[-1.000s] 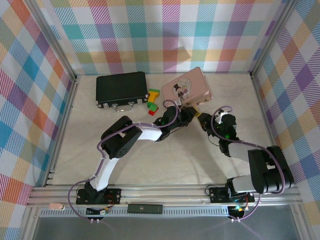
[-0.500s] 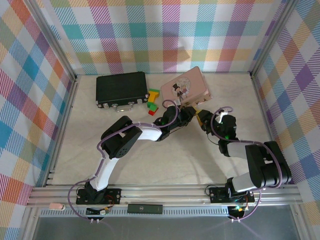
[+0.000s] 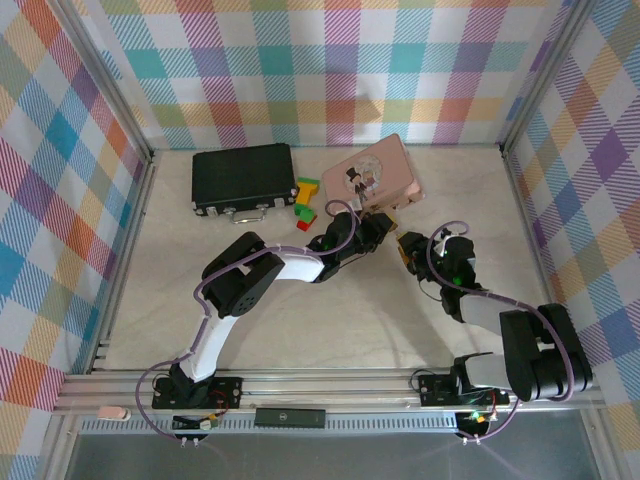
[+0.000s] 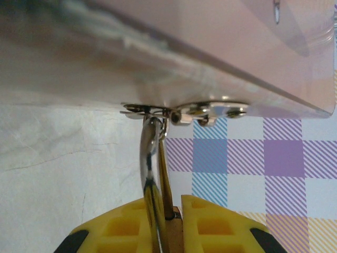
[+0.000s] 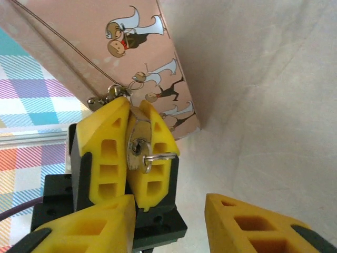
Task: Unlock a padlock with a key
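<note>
Pale tabletop [image 3: 330, 310] inside pastel plaid walls [image 3: 330, 60]. The padlock [image 5: 138, 134] is tiny and brass-bodied, its thin silver shackle [image 4: 149, 158] hooked through the hasp [image 4: 184, 109] of a pink tin [image 5: 105, 31] printed with cartoon figures. Its long axis runs from the hasp into the left gripper [image 5: 131, 142], whose yellow fingers pinch its body. A ringed key [image 5: 144, 164] sits in the keyhole end, which faces the right gripper [image 5: 168, 203]; that gripper's fingers are spread and empty.

padlock [image 5: 138, 143] mostly hidden between left fingers [image 5: 100, 126] (cut off in left wrist view)

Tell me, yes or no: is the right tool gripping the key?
No. The right tool stands open and empty, short of the key in the padlock that the left tool clamps.
</note>
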You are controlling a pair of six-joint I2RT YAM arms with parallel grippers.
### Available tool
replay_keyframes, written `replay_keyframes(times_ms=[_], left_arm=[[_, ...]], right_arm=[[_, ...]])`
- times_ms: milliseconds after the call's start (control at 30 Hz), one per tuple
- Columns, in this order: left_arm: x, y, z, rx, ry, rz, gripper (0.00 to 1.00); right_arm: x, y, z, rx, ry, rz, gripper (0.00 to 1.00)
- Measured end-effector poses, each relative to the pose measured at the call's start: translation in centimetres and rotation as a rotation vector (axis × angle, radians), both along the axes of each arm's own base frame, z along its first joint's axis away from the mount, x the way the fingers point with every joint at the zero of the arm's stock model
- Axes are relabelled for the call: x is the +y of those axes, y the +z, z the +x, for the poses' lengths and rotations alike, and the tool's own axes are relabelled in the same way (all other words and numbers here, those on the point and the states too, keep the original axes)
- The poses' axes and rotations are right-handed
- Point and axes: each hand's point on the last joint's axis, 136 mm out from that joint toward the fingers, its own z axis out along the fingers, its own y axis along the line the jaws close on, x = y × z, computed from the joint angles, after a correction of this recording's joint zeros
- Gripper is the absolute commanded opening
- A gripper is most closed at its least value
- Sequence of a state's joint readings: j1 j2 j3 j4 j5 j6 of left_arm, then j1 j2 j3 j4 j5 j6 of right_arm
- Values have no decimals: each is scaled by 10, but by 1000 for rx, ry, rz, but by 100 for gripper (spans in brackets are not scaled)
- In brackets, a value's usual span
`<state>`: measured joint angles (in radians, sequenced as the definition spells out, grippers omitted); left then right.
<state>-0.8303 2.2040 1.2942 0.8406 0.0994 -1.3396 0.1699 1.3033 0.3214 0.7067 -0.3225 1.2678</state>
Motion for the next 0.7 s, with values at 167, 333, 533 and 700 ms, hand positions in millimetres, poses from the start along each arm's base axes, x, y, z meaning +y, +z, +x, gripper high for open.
replay_keyframes(times_ms=[167, 333, 533, 700], left_arm=[[0, 0, 0, 0, 0, 0, 0], [0, 0, 0, 0, 0, 0, 0], [0, 0, 0, 0, -1, 0, 0], [0, 0, 0, 1, -2, 0, 0]], right_arm=[[1, -11, 1, 29, 6, -8, 34], [2, -14, 5, 31, 11, -10, 28], [0, 3, 5, -22, 5, -18, 26], [-2, 17, 5, -63, -7, -18, 26]])
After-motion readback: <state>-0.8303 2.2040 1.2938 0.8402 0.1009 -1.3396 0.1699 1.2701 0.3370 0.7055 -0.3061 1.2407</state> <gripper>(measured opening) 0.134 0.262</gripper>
